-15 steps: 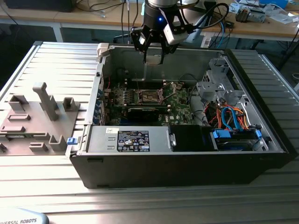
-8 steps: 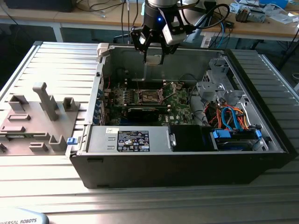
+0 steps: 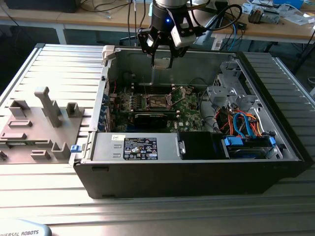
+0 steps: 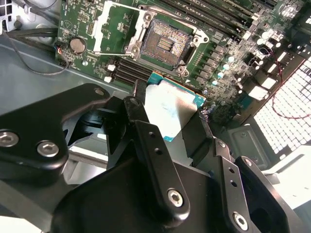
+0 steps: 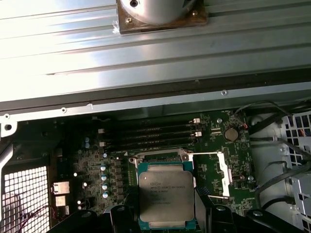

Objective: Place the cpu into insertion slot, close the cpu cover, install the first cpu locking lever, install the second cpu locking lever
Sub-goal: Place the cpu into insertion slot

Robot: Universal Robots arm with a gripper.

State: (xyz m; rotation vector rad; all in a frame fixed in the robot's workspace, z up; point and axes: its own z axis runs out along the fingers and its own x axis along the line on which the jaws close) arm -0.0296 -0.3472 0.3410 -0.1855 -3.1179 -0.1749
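With the cpu (image 4: 170, 109) clamped in the gripper (image 3: 162, 61) at upper centre of the exterior view, the slot (image 3: 160, 102) is seen directly below it, mid-frame, uncovered.

A robotics lab: cable-strewn workbenches (image 3: 59, 19) behind an opened computer case (image 3: 197, 177)
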